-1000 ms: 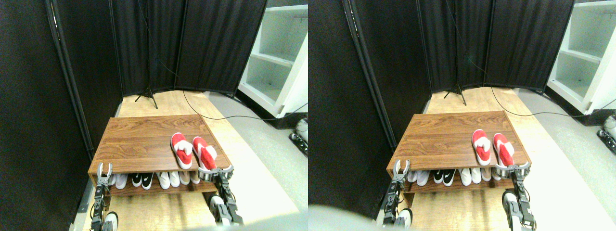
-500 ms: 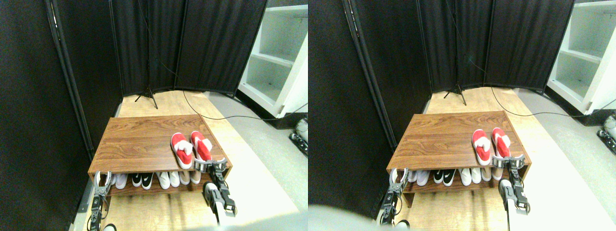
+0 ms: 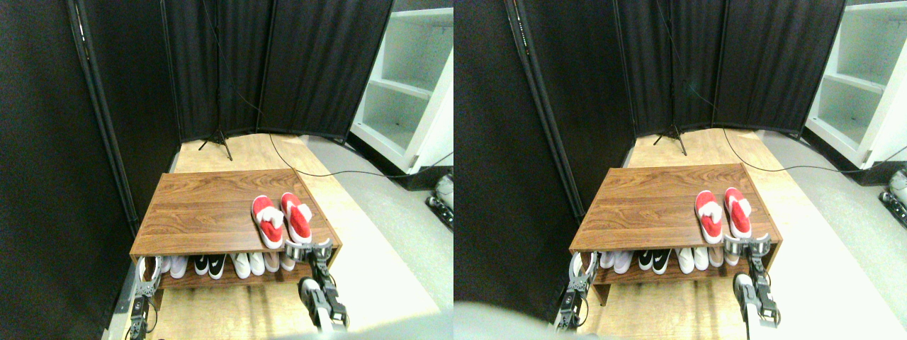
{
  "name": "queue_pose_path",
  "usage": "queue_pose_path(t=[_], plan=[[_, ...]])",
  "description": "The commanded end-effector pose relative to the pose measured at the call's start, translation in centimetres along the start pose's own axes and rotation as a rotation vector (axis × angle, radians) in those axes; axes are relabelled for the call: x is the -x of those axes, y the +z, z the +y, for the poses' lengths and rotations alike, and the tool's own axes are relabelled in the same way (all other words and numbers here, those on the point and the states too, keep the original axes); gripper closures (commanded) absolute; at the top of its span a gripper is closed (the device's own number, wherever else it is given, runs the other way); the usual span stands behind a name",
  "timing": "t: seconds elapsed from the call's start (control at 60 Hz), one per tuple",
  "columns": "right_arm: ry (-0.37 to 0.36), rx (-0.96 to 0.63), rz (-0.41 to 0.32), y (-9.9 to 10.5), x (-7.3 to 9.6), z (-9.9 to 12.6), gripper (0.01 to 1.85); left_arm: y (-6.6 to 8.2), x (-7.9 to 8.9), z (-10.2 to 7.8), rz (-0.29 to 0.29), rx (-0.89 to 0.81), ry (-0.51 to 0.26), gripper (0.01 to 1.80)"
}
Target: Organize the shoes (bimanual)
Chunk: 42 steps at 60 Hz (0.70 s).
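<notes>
The two red shoes lie side by side on the right part of the wooden rack top point(image 3: 198, 205), toes pointing away: the left shoe point(image 3: 267, 221) and the right shoe point(image 3: 296, 217), nearly parallel and close together. My right gripper point(image 3: 308, 249) is open and holds nothing. It sits just below the rack's front edge, under the right shoe's heel and apart from it. My left gripper point(image 3: 148, 271) is open and empty, low at the rack's front left corner.
A row of white, black-and-white and beige shoes point(image 3: 227, 263) fills the lower shelf. Black folding screens point(image 3: 212, 64) close off the left and back. A white shelf unit point(image 3: 407, 92) stands at the right. A cable point(image 3: 333, 172) runs across the floor.
The right shoe has turned straighter and now lies closer beside the left one. My right gripper has drawn back and down from its heel. My left gripper has sunk lower.
</notes>
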Motion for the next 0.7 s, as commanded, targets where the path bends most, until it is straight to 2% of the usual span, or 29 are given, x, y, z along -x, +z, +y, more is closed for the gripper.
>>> queue_pose_path(t=[0.017, 0.117, 0.233, 0.317, 0.533, 0.65, 0.7], plan=[[0.081, 0.01, 0.03, -0.1, 1.2, 1.7, 0.41, 0.0, -0.5, -1.0, -0.008, 0.004, -0.058, 1.51], [0.107, 0.019, 0.052, 0.1, 2.5, 2.0, 0.37, -0.1, -0.6, -1.1, -0.004, 0.013, -0.051, 1.51], [0.119, 0.037, 0.045, 0.5, 3.9, 2.2, 0.31, -0.2, -0.8, -1.0, -0.002, 0.016, -0.049, 1.52], [0.137, 0.047, 0.037, 0.8, 4.6, 2.4, 0.35, -0.3, -0.8, -1.0, -0.002, 0.012, -0.046, 1.52], [0.189, 0.093, -0.02, 2.1, 6.1, 2.9, 0.58, -0.3, -0.9, -0.9, 0.003, 0.021, -0.043, 1.52], [0.219, 0.16, -0.061, 3.2, 6.6, 3.2, 0.8, -0.1, -0.9, -0.7, 0.004, 0.023, -0.042, 1.53], [0.224, 0.184, -0.108, 3.8, 6.6, 3.4, 0.97, 0.0, -0.8, -0.7, -0.002, 0.023, -0.042, 1.53]])
